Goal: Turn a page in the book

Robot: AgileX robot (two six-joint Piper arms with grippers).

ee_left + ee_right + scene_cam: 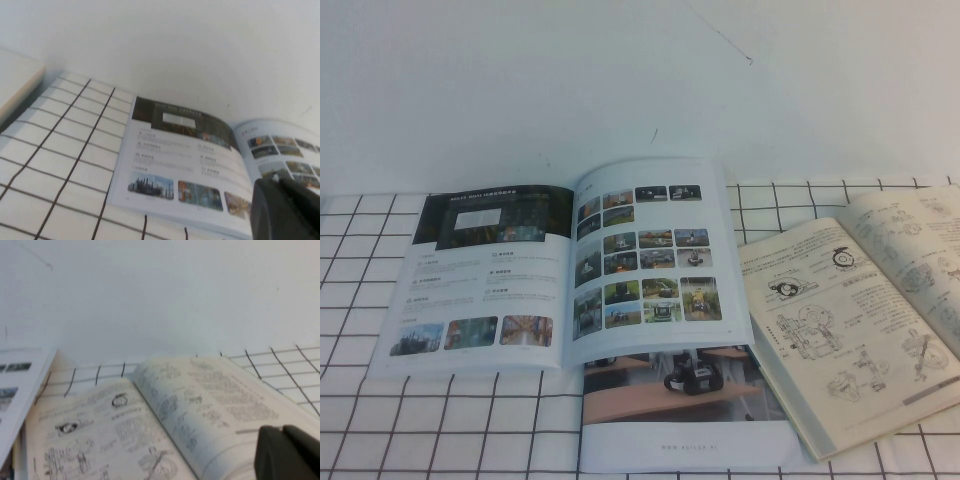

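The book (490,275) lies open on the checked cloth, its left leaf carrying a dark banner picture. The page (650,260), a grid of small colour photos, lies flat as the book's right leaf. Neither arm shows in the high view. In the left wrist view my left gripper (276,177) is held shut and empty in front of the book (175,165), short of it. My right gripper (281,427) is shut with nothing in it, in front of the yellowish manual, short of it. A corner of the book (15,385) shows at the edge of the right wrist view.
A yellowish manual (860,320) with line drawings lies open to the right of the book, also visible as the manual (150,415) in the right wrist view. A booklet (680,410) picturing a black robot sticks out from under the book's near edge. The checked cloth (450,420) covers the table, with a white wall behind.
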